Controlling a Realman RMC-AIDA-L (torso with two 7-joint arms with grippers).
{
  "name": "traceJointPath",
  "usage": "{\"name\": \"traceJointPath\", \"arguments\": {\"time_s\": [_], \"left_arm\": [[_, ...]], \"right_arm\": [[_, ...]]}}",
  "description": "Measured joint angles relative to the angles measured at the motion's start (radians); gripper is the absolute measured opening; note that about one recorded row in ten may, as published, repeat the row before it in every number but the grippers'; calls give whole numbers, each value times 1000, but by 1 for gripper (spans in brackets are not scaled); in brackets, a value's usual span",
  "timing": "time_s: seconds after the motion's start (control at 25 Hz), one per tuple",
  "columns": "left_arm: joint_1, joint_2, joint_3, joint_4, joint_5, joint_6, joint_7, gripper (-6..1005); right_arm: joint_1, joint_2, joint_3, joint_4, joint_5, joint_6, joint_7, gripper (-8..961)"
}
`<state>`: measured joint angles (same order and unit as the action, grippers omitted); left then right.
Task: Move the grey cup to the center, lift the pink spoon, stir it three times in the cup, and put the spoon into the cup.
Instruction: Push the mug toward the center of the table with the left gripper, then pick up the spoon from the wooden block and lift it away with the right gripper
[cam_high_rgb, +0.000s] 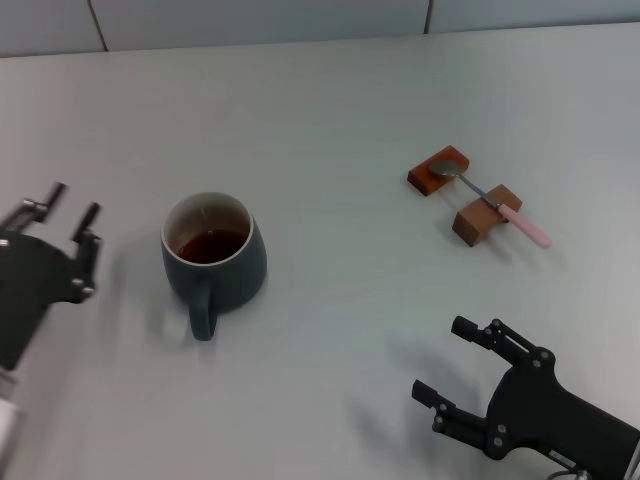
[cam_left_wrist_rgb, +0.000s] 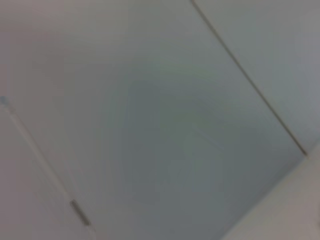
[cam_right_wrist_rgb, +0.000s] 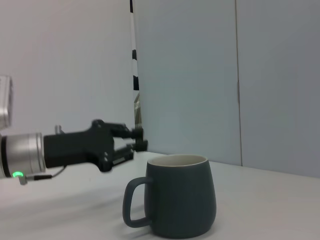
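Note:
The grey cup (cam_high_rgb: 215, 262) stands upright on the white table left of centre, with dark reddish liquid inside and its handle toward me. It also shows in the right wrist view (cam_right_wrist_rgb: 175, 197). The pink spoon (cam_high_rgb: 492, 203) lies at the right, its metal bowl on one brown block and its neck on the other, with the pink handle sticking out. My left gripper (cam_high_rgb: 70, 215) is open and empty, left of the cup and apart from it; it also shows in the right wrist view (cam_right_wrist_rgb: 136, 140). My right gripper (cam_high_rgb: 445, 360) is open and empty near the front right.
Two small brown blocks (cam_high_rgb: 439, 171) (cam_high_rgb: 484, 216) hold the spoon off the white table (cam_high_rgb: 330, 110). The left wrist view shows pale wall panels and a corner of the white table.

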<state>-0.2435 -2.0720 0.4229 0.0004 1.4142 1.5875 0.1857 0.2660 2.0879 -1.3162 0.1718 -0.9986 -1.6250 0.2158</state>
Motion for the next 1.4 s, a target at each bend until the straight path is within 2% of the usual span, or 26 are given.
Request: {"name": "traceJointPath", "arguments": {"time_s": [0.04, 0.08, 0.16, 0.2, 0.32, 0.4, 0.44, 0.68, 0.92, 1.12, 1.2, 1.24, 1.28, 1.32, 1.36, 1.4], "left_arm": [[-73, -2, -71, -143, 1, -105, 283, 397], [-91, -4, -75, -193, 1, -135, 368, 373], [-91, -4, -75, -193, 1, -135, 368, 326], [-115, -6, -100, -277, 0, -181, 494, 303], [-133, -7, -138, -344, 7, -217, 579, 232], [-133, -7, -138, -344, 7, -217, 579, 185], [-147, -7, -153, -396, 10, -246, 621, 162], [-192, -7, -185, -489, 11, -294, 631, -2], [-240, -7, -194, -551, 44, -353, 621, 35], [-241, -4, -227, -540, 239, -351, 473, 67], [-223, 2, -239, -506, 292, -276, 330, 79], [-223, 2, -239, -506, 292, -276, 330, 85], [-209, 3, -243, -472, 313, -220, 224, 92], [-185, 8, -242, -341, 384, -96, -69, 98], [-181, 8, -240, -304, 402, -79, -130, 104], [-176, 8, -237, -223, 448, -48, -261, 110]], "right_arm": [[0, 0, 0, 0, 0, -1, 0, 787], [-1, 0, 0, 0, 0, -2, 0, 786], [-3, 0, 0, 0, 0, -3, 1, 783], [-3, 0, 0, 0, 0, -4, 4, 782], [-1, -1, 0, 0, -1, -5, 20, 778], [-1, -3, 0, 0, -1, -6, 27, 776], [-1, -3, 0, 0, -1, -6, 27, 775], [-1, -3, 1, 0, -2, -7, 27, 767], [-2, -3, 5, 0, -2, -7, 27, 759], [-22, -4, 47, 0, 15, -64, 44, 753], [-54, -7, 116, -1, 47, -116, 92, 750], [-73, -7, 157, -4, 68, -136, 132, 749], [-88, -9, 189, -8, 89, -150, 173, 748], [-106, -11, 222, -15, 111, -161, 231, 747], [-119, -14, 245, -26, 132, -167, 290, 745], [-131, -20, 260, -40, 148, -162, 363, 744]]}}
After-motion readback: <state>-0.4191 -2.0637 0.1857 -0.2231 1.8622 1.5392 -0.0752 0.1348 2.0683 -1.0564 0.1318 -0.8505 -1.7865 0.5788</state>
